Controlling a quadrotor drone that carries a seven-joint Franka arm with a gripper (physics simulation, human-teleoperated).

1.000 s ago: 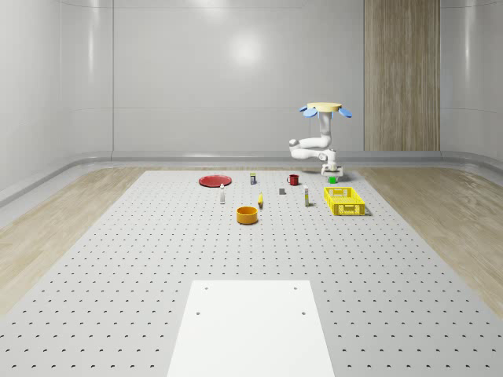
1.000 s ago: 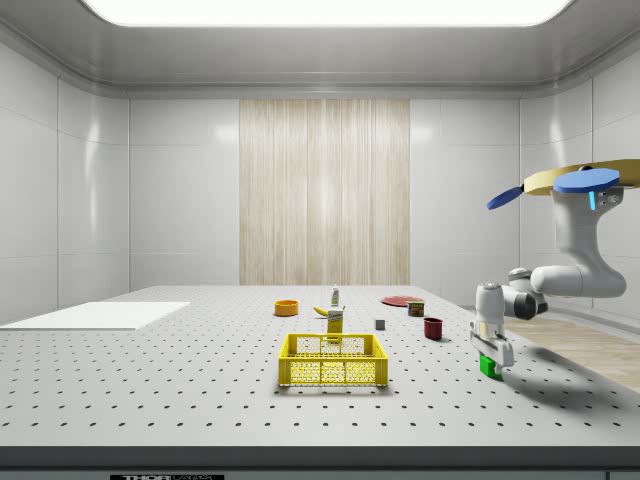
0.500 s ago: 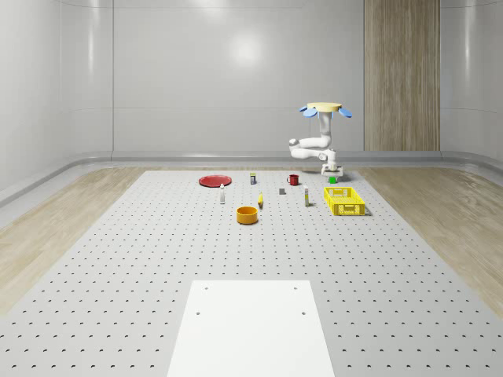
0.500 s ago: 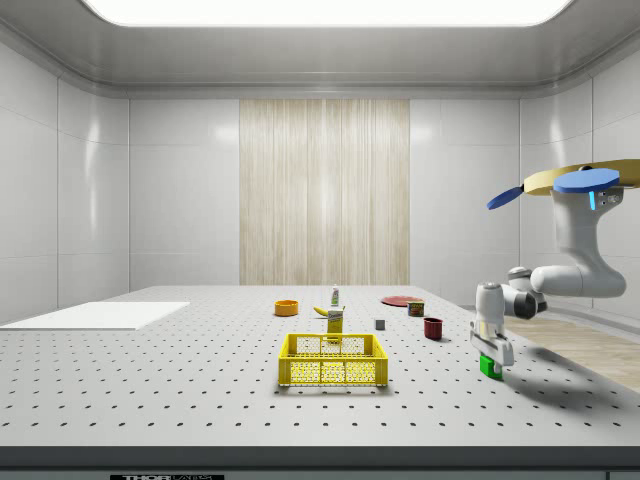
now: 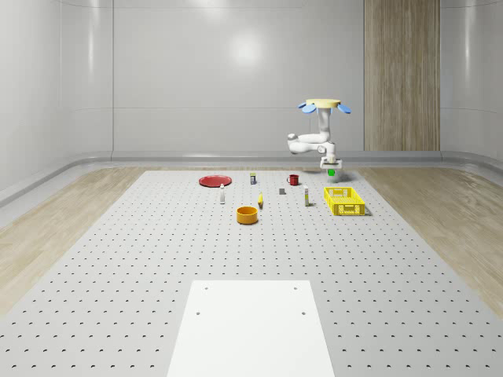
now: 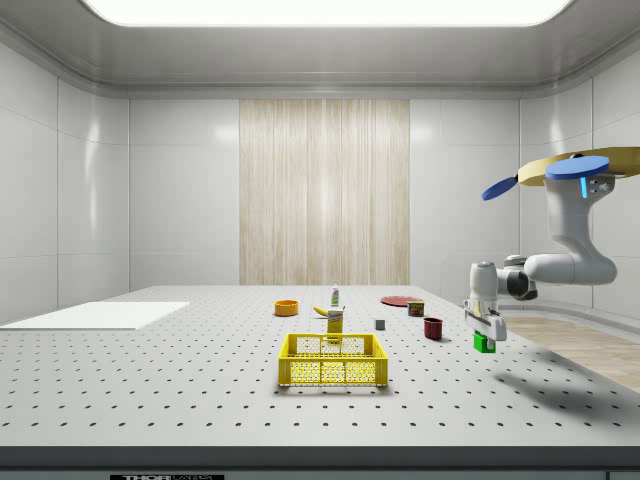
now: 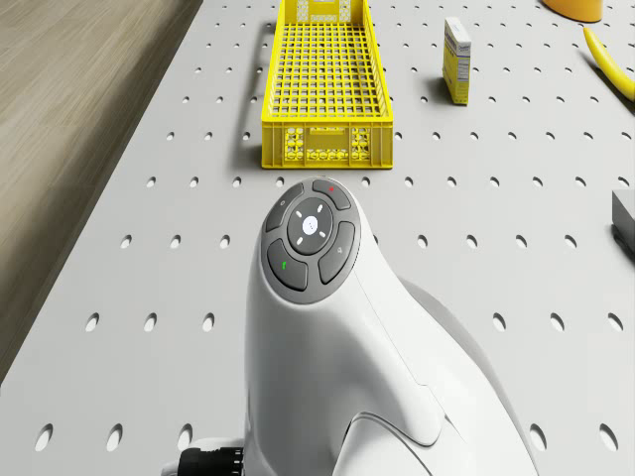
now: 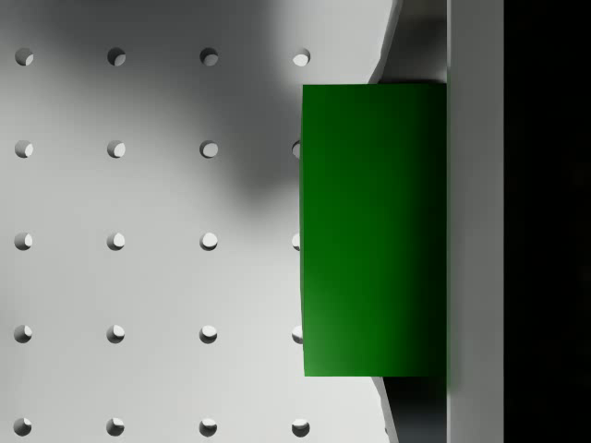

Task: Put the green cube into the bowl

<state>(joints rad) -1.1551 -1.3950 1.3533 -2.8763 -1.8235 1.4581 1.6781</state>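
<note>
One green cube [image 6: 483, 342], clamped in the gripper [image 6: 485, 340] and hanging clear above the table [image 5: 157, 259] beneath the hovering drone [image 5: 323, 105]; bowl [image 5: 247, 215] lies toward eight o'clock in the whole-scene view, well apart.

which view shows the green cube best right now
The wrist view: the green cube looms large against one of the fingers. The side view shows it small, lifted off the table in the gripper; the whole-scene view shows a green speck.
</note>
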